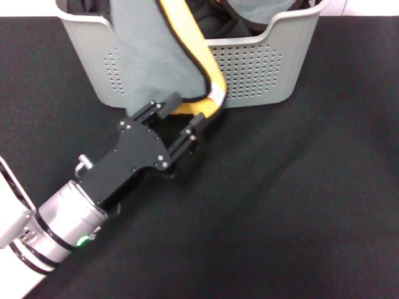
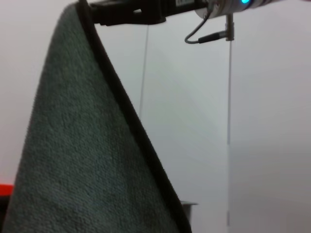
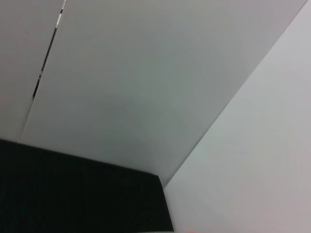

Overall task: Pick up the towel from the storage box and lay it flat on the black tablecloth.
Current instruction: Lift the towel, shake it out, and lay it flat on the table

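The towel [image 1: 156,56] hangs down in front of the storage box [image 1: 262,68], grey face toward me, with a yellow-orange fold along its right edge. Its lower end reaches my left gripper [image 1: 177,119], which is open well above the black tablecloth [image 1: 280,205] with the yellow fold lying between its fingers. In the left wrist view the towel [image 2: 82,160] hangs as a grey sheet with black edging from my right gripper [image 2: 92,9], which is shut on its top corner, higher than the head view reaches.
Black garments [image 1: 212,22] and more grey cloth fill the storage box at the back of the table. The black tablecloth [image 3: 73,194] stretches wide to the right and front of the box. White walls stand behind.
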Robot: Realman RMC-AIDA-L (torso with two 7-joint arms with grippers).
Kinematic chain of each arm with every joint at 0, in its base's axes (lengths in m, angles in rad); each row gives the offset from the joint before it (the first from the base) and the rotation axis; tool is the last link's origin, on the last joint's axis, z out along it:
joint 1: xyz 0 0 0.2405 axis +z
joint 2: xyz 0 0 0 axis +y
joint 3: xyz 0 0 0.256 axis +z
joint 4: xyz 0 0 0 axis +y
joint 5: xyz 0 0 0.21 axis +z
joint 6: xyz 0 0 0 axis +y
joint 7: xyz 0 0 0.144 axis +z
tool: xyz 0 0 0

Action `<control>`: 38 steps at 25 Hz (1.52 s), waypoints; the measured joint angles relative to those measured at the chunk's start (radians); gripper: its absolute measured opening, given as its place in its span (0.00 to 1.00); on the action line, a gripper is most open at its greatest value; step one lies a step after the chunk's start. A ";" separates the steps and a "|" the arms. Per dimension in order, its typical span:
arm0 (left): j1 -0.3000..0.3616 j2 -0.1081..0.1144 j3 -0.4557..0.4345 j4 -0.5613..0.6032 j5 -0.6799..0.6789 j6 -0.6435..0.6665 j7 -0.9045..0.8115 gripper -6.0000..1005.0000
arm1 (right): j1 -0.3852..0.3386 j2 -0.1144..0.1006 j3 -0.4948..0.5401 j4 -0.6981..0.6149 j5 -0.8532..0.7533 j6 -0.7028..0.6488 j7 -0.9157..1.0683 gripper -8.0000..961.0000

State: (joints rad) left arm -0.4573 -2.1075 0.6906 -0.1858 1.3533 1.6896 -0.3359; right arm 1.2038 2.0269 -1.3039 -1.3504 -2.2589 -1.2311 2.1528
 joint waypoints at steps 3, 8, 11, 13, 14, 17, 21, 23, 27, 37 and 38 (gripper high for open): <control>0.012 0.000 -0.034 -0.002 -0.008 -0.010 0.018 0.54 | 0.058 0.000 -0.006 0.082 0.001 0.041 -0.002 0.01; 0.028 0.000 -0.121 -0.003 -0.010 -0.042 0.059 0.54 | 0.152 0.001 -0.008 0.228 0.010 0.104 -0.012 0.01; 0.028 0.000 -0.167 -0.011 -0.011 -0.080 0.097 0.54 | 0.194 0.001 -0.010 0.286 0.026 0.115 -0.021 0.01; 0.031 0.000 -0.205 -0.018 -0.012 -0.093 0.126 0.54 | 0.201 0.001 -0.016 0.295 0.026 0.115 -0.022 0.01; 0.034 0.000 -0.225 -0.022 -0.013 -0.096 0.139 0.54 | 0.201 0.001 -0.020 0.296 0.026 0.116 -0.022 0.01; 0.044 0.000 -0.268 -0.025 -0.013 -0.096 0.172 0.54 | 0.194 0.000 -0.015 0.297 0.027 0.118 -0.022 0.01; 0.039 0.000 -0.279 -0.038 -0.010 -0.097 0.195 0.54 | 0.185 -0.003 -0.010 0.295 0.025 0.129 -0.022 0.01; 0.031 0.000 -0.278 -0.058 -0.001 -0.086 0.200 0.54 | 0.185 -0.004 -0.009 0.298 0.022 0.140 -0.022 0.01; 0.025 0.000 -0.281 -0.112 0.000 -0.070 0.266 0.54 | 0.192 -0.004 -0.009 0.301 0.025 0.154 -0.022 0.01; 0.017 0.000 -0.359 -0.271 -0.010 -0.069 0.553 0.54 | 0.196 0.000 -0.014 0.309 0.026 0.168 -0.022 0.01; 0.016 0.000 -0.362 -0.275 -0.010 -0.069 0.565 0.54 | 0.196 0.000 -0.014 0.311 0.026 0.168 -0.022 0.01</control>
State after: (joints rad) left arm -0.4409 -2.1075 0.3284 -0.4609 1.3428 1.6210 0.2294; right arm 1.3997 2.0274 -1.3183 -1.0391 -2.2333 -1.0633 2.1306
